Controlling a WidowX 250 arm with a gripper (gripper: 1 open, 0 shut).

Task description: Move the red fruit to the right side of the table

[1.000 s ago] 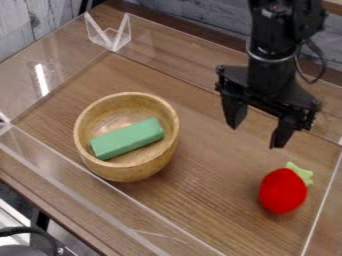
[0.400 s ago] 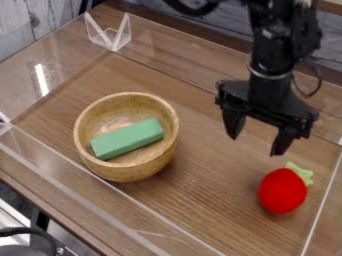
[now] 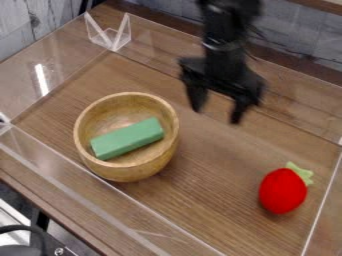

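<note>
The red fruit (image 3: 283, 189) lies on the brown wood-grain table (image 3: 214, 170) near its right clear wall, with a small green leafy top pointing up and right. My gripper (image 3: 222, 105) hangs over the middle of the table, well up and left of the fruit. Its two black fingers point down and stand apart with nothing between them. It touches neither the fruit nor the bowl.
A wooden bowl (image 3: 96, 150) sits at the left and holds a green rectangular block (image 3: 127, 138). Low clear acrylic walls edge the table, with a folded clear corner piece (image 3: 110, 32) at the back left.
The arm has swung left and back, away from the red fruit, toward the middle of the table. The fruit and bowl have stayed put.
</note>
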